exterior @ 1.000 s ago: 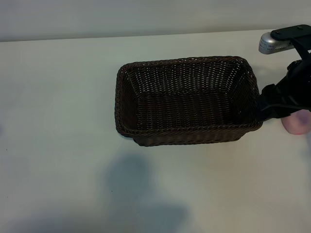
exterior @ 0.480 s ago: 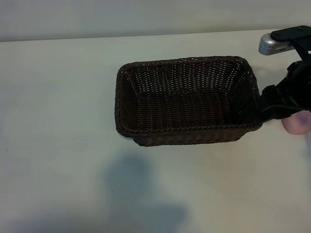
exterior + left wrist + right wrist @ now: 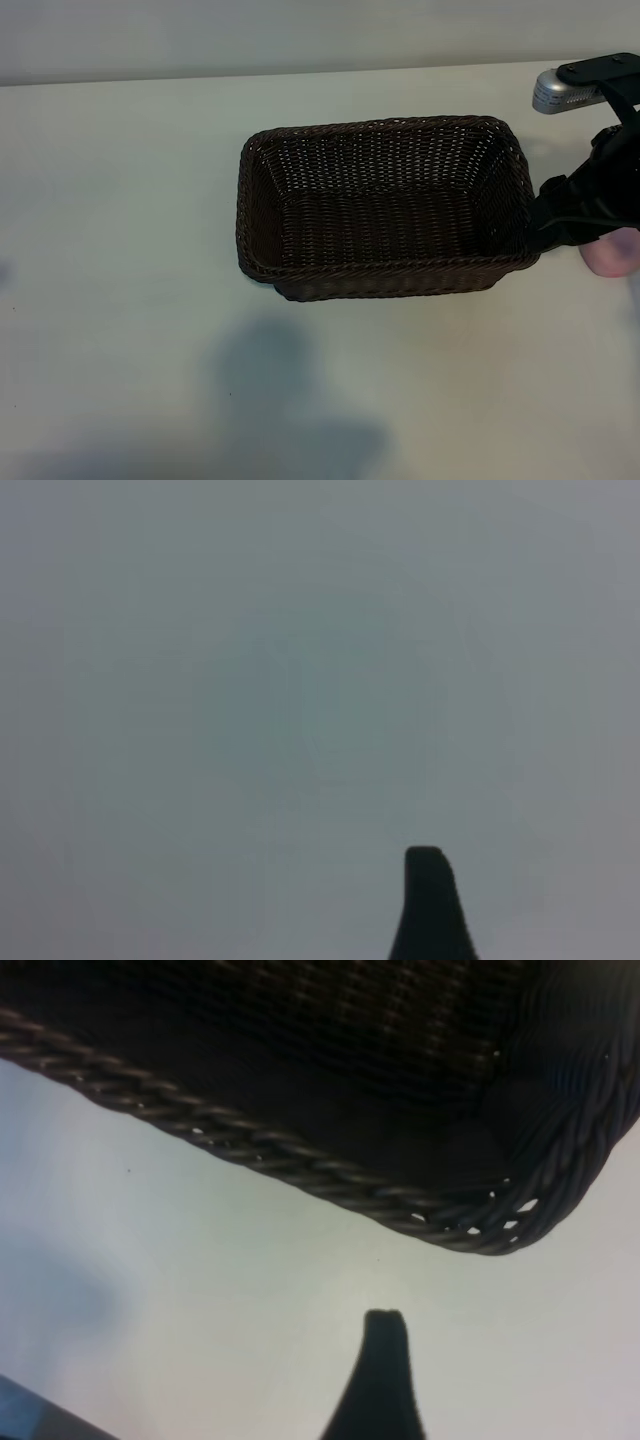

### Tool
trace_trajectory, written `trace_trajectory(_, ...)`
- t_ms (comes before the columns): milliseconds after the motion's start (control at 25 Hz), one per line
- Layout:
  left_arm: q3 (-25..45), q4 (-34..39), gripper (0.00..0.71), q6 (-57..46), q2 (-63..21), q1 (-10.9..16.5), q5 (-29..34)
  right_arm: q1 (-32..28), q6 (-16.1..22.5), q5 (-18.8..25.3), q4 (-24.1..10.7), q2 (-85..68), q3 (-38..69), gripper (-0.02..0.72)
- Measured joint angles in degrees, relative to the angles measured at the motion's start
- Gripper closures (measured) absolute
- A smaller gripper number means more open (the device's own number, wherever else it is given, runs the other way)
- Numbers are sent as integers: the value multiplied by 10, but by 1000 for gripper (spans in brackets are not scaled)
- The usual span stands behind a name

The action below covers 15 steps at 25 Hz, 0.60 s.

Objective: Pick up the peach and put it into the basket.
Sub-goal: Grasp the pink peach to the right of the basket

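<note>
- The basket [image 3: 385,208] is seen on the pale table [image 3: 120,250], a little right of the middle in the exterior view, with its long sides running left to right and its inside holding nothing.
- The peach [image 3: 612,256] is found on the table just beyond the basket's right end, near the right edge of the exterior view; only its lower part is shown, the rest being hidden under the right arm.
- The peach is outside the basket and is not lifted.
- The right claw [image 3: 590,215] is held over bare table, close beside the basket's right rim, and is pointed steeply down.
- Its jaws are set wide apart; from the pictures it cannot be told that anything is gripped, and the peach is not seen between the fingers.
- In the right wrist view a single dark fingertip [image 3: 384,1332] is shown over bare table, with the braided rim and a rounded corner of the basket just beyond it.
- The left claw is outside the exterior view; in its own wrist view one dark fingertip [image 3: 428,870] is shown against a blank grey surface.
- Its jaws are fairly wide apart and nothing is seen held.
</note>
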Motion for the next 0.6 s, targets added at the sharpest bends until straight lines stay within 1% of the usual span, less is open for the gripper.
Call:
trace_trajectory(120,0,-16,208,1,-1,0,5,0,0,-4,0,0,0,109)
trace_trajectory(600,0,-19,208,3,-1,0,7,0,3,-49,3,0,0,109)
